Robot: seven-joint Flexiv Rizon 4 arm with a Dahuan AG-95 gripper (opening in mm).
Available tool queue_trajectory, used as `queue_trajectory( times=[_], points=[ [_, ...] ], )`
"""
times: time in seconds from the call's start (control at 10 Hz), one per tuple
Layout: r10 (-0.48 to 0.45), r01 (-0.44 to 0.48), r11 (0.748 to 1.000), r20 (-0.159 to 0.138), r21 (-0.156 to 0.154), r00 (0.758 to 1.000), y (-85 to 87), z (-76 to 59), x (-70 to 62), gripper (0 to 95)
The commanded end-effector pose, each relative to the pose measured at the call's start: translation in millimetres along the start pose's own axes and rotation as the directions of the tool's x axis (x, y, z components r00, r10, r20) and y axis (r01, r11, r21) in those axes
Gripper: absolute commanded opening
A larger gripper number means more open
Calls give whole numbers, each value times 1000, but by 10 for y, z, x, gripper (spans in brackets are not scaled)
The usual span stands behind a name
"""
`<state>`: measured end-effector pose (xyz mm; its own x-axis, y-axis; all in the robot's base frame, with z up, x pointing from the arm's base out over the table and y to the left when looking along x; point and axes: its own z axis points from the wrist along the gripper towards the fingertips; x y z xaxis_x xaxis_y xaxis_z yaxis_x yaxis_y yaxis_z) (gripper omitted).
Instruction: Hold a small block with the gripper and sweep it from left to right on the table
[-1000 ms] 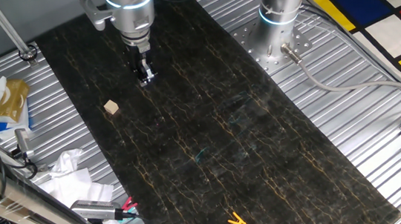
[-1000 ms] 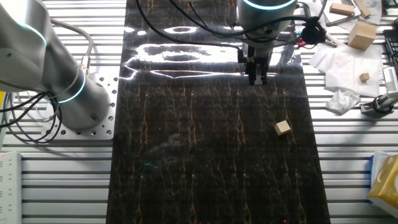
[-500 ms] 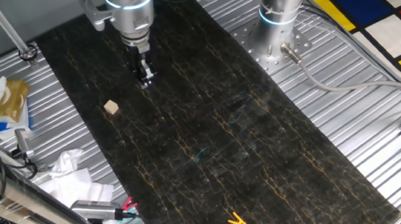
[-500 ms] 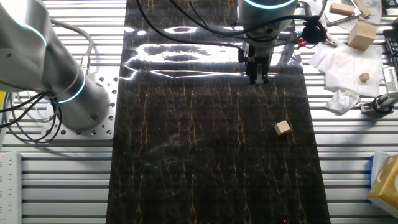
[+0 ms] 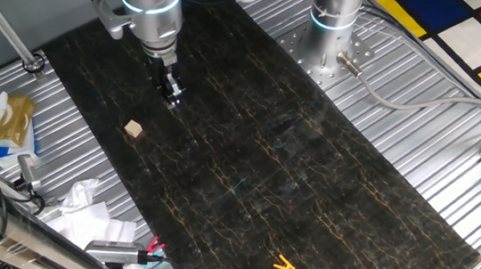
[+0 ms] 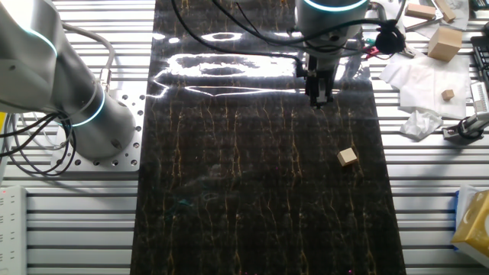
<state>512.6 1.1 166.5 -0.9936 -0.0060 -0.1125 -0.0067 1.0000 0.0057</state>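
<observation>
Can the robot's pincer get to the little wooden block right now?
Probably yes. The small block sits alone on the black table, apart from the pincer, with only bare tabletop between them. The yellow clip lies far off at the other end.

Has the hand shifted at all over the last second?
Yes, slightly. In one fixed view the hand has edged over only a little; the small block lies where it was, apart from the hand.
</observation>
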Motion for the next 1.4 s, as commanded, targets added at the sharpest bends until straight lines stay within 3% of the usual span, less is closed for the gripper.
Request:
queue_trajectory(
  times=[0.1,0.5,1.4],
  points=[
    [-6,6,1000,4,0,1000,0,-2,-4,380],
    [-2,2,1000,5,0,1000,4,-3,-33,380],
    [-1,2,1000,14,-7,1000,-44,42,-256,380]
  ],
)
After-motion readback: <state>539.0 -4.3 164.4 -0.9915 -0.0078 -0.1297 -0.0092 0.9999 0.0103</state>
